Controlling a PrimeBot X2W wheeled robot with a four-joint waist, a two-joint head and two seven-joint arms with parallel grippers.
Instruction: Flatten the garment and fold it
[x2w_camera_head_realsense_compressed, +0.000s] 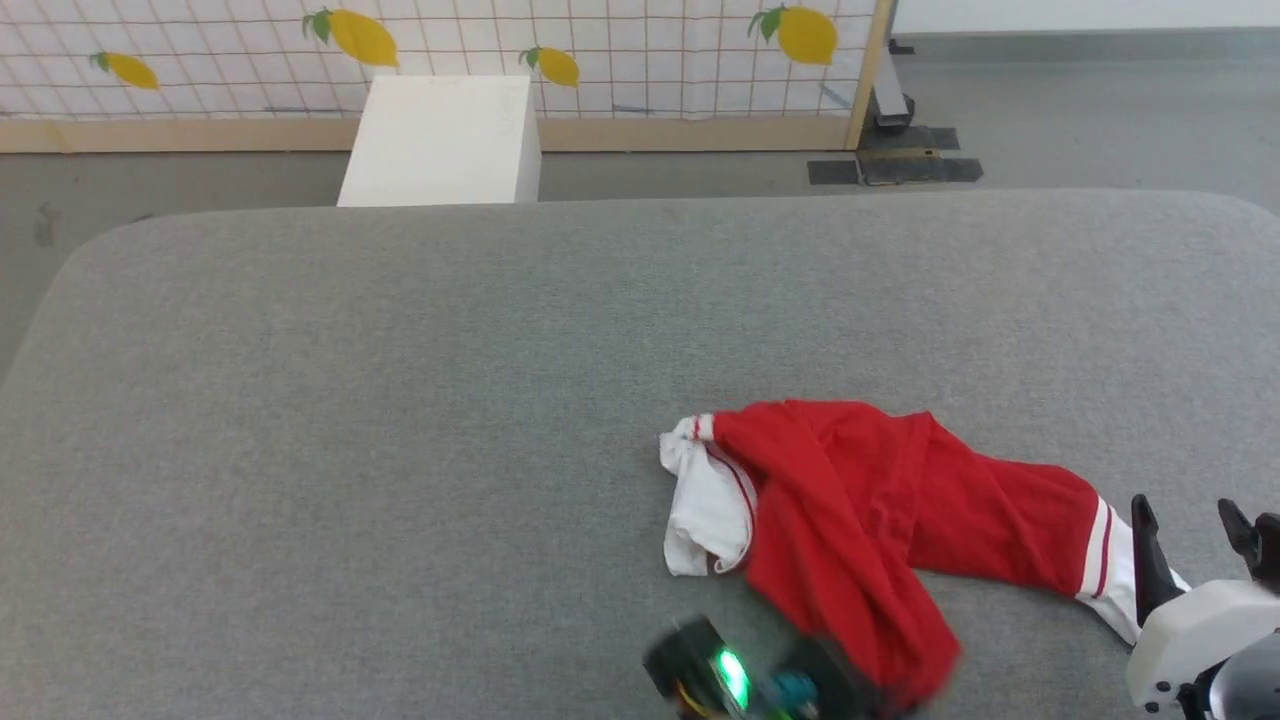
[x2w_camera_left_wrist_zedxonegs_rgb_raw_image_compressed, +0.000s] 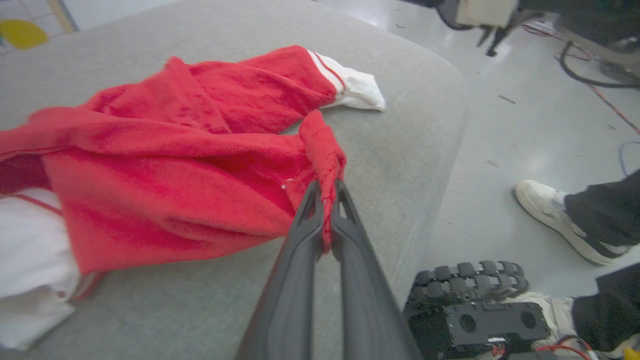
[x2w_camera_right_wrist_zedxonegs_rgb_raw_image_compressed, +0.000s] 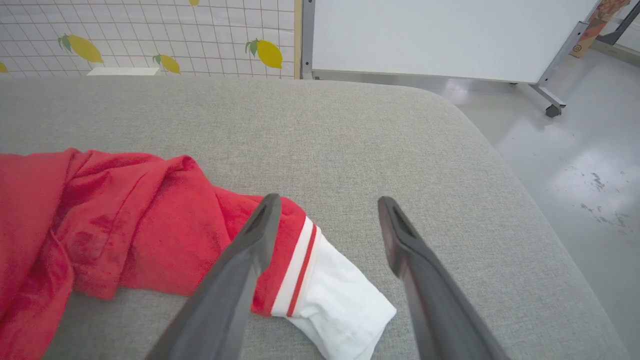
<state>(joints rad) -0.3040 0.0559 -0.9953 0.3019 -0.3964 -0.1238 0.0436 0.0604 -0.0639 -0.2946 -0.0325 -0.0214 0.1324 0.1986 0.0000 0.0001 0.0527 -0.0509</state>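
Flattening stage: left claw (x2w_camera_left_wrist_zedxonegs_rgb_raw_image_compressed: 326, 192) pinches the garment's (x2w_camera_left_wrist_zedxonegs_rgb_raw_image_compressed: 175, 165) red edge; right claw (x2w_camera_right_wrist_zedxonegs_rgb_raw_image_compressed: 327, 205), spread wide, should next grip the white sleeve (x2w_camera_right_wrist_zedxonegs_rgb_raw_image_compressed: 340, 305) just before it.

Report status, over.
Left gripper shut on garment, red edge. Right gripper open at white sleeve. Garment crumpled, unfolded. Person's foot on floor nearby.

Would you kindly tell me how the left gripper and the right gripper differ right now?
The left gripper is shut; the right gripper is open. The left gripper pinches a red fold of the garment; the right gripper holds nothing, poised by the white sleeve. Both are dark and long-fingered.
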